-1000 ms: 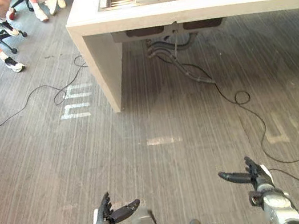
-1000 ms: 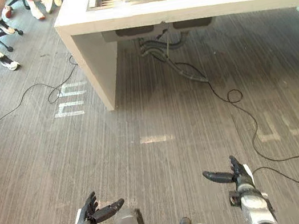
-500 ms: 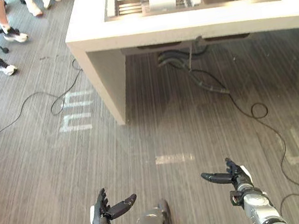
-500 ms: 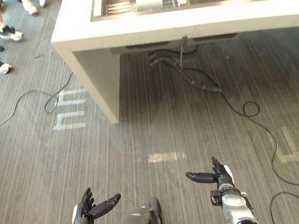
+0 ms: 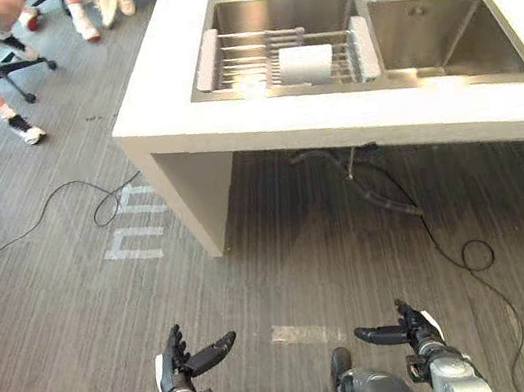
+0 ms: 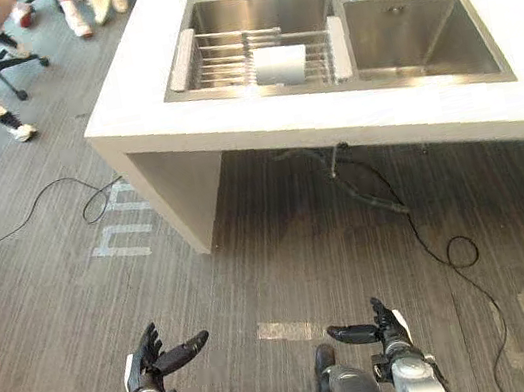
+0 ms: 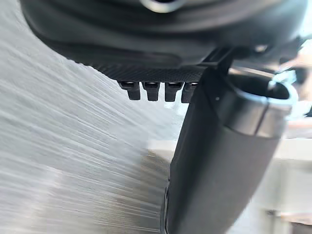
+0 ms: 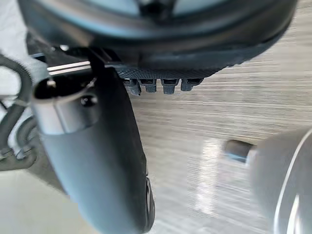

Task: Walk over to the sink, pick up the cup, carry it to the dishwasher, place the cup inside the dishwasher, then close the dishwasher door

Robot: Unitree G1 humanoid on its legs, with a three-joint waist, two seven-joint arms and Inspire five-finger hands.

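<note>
The cup lies, it seems on its side, on the wire rack over the left basin of the sink, well apart from both hands: the left hand and the right hand hang low before the robot with fingers spread and hold nothing. The step is the walk to the sink, and I judge it best to stop square to the counter in front of the rack, near enough that one hand reaches over the rim and takes the cup from above.
</note>
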